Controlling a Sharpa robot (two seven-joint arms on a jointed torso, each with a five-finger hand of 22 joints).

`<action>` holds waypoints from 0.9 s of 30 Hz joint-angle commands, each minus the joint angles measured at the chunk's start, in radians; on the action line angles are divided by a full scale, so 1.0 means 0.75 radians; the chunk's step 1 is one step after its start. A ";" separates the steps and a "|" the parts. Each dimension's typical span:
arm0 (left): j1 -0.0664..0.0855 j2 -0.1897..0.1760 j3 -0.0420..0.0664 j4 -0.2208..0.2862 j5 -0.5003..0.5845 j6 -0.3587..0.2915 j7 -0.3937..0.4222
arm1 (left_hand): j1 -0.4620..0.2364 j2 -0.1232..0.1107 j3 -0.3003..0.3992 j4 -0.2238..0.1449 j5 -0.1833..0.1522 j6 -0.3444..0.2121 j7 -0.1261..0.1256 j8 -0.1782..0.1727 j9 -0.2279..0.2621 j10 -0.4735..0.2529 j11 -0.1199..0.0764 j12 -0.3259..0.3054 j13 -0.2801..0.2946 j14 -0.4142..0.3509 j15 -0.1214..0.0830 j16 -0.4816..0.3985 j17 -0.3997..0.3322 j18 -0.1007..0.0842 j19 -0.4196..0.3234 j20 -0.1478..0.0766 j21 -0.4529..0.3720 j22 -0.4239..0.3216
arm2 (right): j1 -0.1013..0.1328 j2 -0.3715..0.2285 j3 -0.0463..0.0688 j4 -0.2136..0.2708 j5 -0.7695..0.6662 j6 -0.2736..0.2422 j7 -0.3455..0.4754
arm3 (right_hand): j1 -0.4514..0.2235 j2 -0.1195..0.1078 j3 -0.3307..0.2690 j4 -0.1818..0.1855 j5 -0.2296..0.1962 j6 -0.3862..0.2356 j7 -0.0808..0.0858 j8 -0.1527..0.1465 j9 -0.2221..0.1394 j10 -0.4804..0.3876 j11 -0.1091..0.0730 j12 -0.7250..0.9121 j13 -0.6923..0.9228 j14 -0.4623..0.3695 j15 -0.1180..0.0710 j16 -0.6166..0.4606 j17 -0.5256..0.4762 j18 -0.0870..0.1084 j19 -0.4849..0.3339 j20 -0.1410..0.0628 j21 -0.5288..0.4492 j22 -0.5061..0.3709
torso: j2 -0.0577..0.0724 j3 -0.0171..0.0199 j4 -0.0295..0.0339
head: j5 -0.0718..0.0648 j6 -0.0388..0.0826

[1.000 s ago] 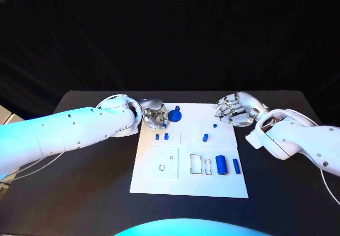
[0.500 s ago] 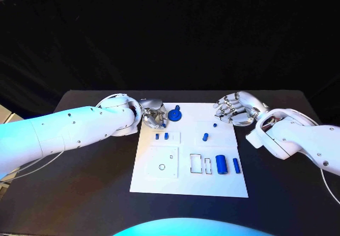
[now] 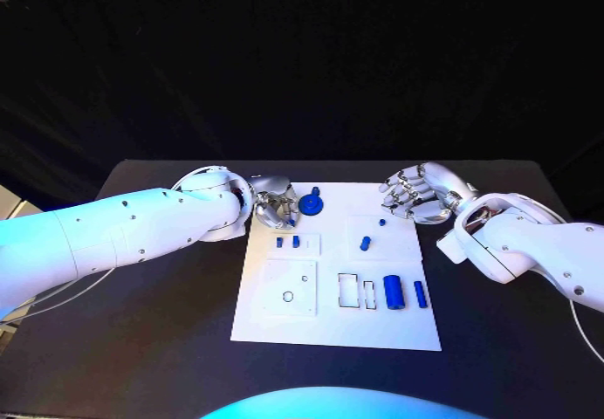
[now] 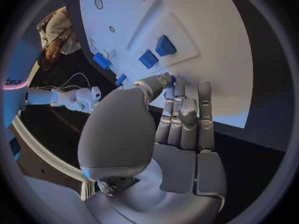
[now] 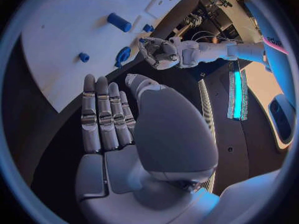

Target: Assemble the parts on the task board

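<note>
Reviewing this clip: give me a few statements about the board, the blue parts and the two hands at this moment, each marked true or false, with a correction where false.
1. The left robot hand is at the blue disc-shaped part near the far edge of the task board. True.
2. The right robot hand holds a blue cylinder. False: it holds nothing, its fingers extended side by side over the board's far right corner.
3. Two blue cylinders lie side by side on the board's near right part. True.
4. The task board sits on a white table. False: the table is black.
5. Two small blue pegs stand beside each other just nearer than the left robot hand. True.
</note>
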 commanded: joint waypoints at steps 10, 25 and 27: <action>-0.004 -0.002 -0.005 0.000 0.021 0.049 -0.010 | -0.022 -0.013 0.015 -0.003 0.005 -0.086 0.002 -0.063 -0.026 -0.015 0.021 -0.040 0.002 -0.037 0.011 -0.004 -0.037 0.005 -0.014 0.014 -0.004 0.003 | -0.002 0.001 0.000 0.000 -0.009 0.020 0.018 | -0.003 -0.006 0.005 -0.002 0.001 0.005 0.003 0.008 -0.001 0.005 0.003 -0.005 -0.003 0.000 0.007 -0.010 -0.002 -0.003 -0.009 0.001 0.009 0.001 | 0.000 0.0007 -0.0006 | 0.002 -0.001; -0.005 -0.008 -0.004 0.003 0.028 0.035 -0.007 | -0.019 -0.013 0.018 -0.006 0.006 -0.089 0.006 -0.068 -0.027 -0.006 0.019 -0.039 0.006 -0.039 0.011 -0.003 -0.040 0.006 -0.013 0.015 -0.004 0.004 | -0.003 -0.002 0.000 0.000 -0.008 0.021 0.017 | -0.003 -0.006 0.005 -0.002 0.001 0.005 0.003 0.008 -0.001 0.005 0.003 -0.005 -0.003 0.000 0.007 -0.010 -0.002 -0.003 -0.009 0.001 0.009 0.001 | 0.000 0.0006 -0.0002 | 0.001 -0.002; -0.005 -0.008 -0.004 0.003 0.028 0.036 -0.008 | -0.019 -0.014 0.018 -0.007 0.006 -0.092 0.006 -0.070 -0.028 -0.005 0.019 -0.040 0.007 -0.039 0.010 -0.002 -0.039 0.006 -0.013 0.015 -0.003 0.004 | -0.003 -0.002 0.000 0.000 -0.008 0.021 0.017 | -0.003 -0.006 0.005 -0.002 0.001 0.005 0.003 0.008 -0.001 0.005 0.003 -0.005 -0.003 0.000 0.007 -0.010 -0.002 -0.003 -0.009 0.001 0.009 0.001 | 0.000 0.0009 0.0003 | 0.000 -0.002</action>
